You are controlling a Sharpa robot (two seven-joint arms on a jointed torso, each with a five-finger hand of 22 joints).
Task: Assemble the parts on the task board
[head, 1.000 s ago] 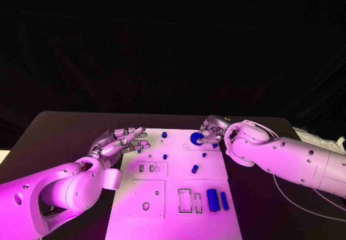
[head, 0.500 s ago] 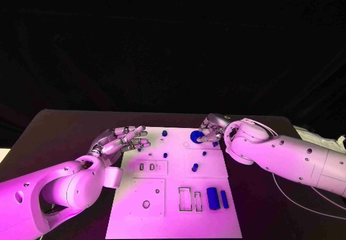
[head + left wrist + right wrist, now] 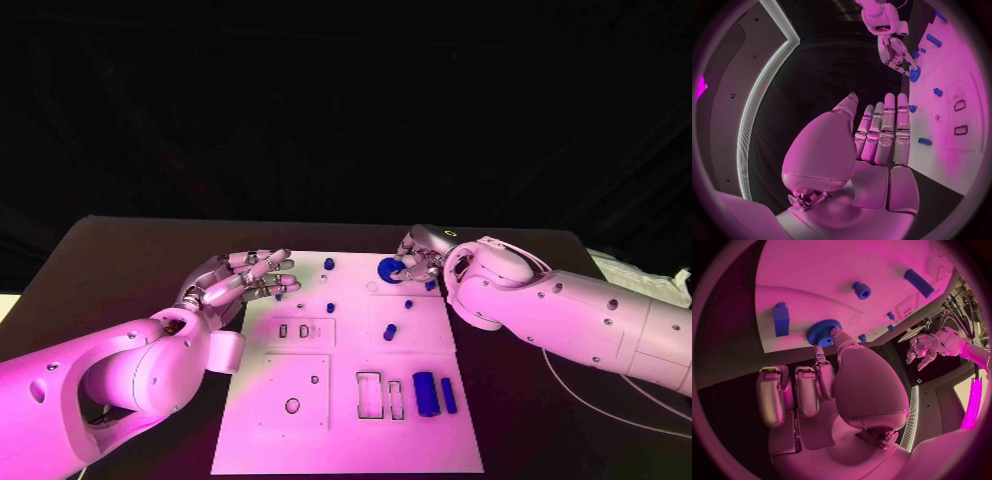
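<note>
My right robot hand (image 3: 415, 262) covers part of the blue gear (image 3: 389, 271), so its seat in the task board (image 3: 346, 430) is hidden. My fingertips (image 3: 837, 333) seem to touch it; a firm grip is unclear.

A robotics lab or test cell, by the look of it; a matte black table (image 3: 130, 260) stands before a black curtain backdrop (image 3: 346, 110) running from nine o'clock round to three; at the table's middle lies a flat white task board (image 3: 346, 420) cut with slots and holes; white cables (image 3: 577, 400) trail at four o'clock.
</note>
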